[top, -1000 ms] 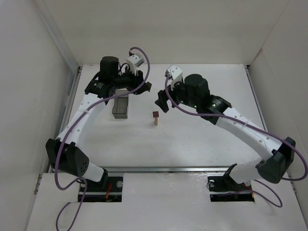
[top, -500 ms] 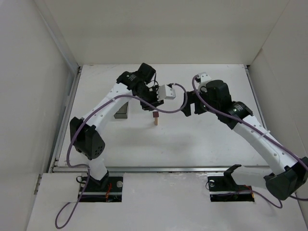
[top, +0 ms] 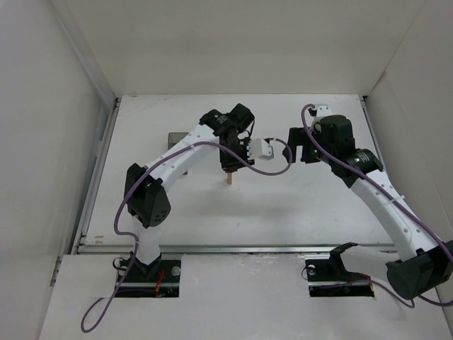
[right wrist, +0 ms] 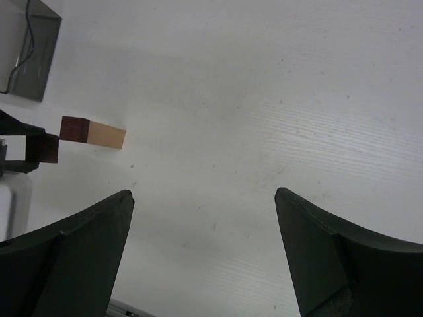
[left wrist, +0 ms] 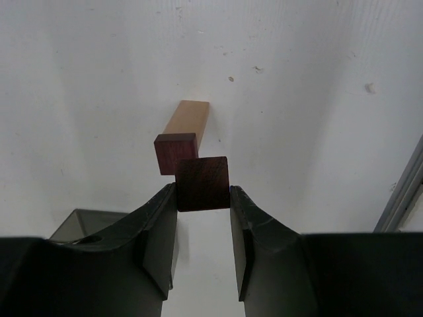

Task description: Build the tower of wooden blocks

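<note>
While above the white, walled table (top: 304, 205), left claw (left wrist: 203, 198) tight on dark block (left wrist: 202, 181), right claw (right wrist: 203, 201) wide, empty.

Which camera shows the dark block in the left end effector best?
Left wrist: the dark block sits mid-frame, pinched in the left end effector, close to the tower. Right wrist shows it small at its left edge. Top external hides it under the left arm.

Left claw (left wrist: 203, 198) pinches a dark block (left wrist: 202, 183), right claw (right wrist: 203, 195) gapes wide, both arms stretched forward.
</note>
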Controlling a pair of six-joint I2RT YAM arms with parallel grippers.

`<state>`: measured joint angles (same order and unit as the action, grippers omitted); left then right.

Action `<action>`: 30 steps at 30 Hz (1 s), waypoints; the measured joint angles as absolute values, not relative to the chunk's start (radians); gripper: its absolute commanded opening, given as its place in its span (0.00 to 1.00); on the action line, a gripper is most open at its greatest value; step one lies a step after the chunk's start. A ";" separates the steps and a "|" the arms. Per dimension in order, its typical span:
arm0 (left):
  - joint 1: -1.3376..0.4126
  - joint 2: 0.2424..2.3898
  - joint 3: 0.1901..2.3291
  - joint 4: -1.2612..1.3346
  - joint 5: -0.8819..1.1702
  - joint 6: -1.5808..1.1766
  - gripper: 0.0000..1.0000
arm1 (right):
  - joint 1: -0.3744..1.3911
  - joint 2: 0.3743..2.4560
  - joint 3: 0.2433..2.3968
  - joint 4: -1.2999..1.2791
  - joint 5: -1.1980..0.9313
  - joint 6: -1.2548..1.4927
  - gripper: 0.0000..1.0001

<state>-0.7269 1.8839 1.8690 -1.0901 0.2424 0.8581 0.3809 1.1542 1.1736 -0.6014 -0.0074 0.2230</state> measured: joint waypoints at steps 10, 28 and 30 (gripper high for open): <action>-0.751 1.958 1.882 -1.095 0.180 0.824 0.00 | 0.323 1.151 1.161 -0.604 -0.043 0.179 0.93; -0.753 1.966 1.910 -1.097 0.115 0.857 0.00 | 0.295 1.167 1.161 -0.603 -0.115 0.145 0.93; -0.753 1.966 1.906 -1.099 0.121 0.859 0.00 | 0.294 1.168 1.161 -0.603 -0.117 0.142 0.93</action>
<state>-0.7528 1.9663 1.9057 -1.0992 0.1207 0.8589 0.2939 1.1683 1.1610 -0.6033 -0.1173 0.1421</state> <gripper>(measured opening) 0.302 0.933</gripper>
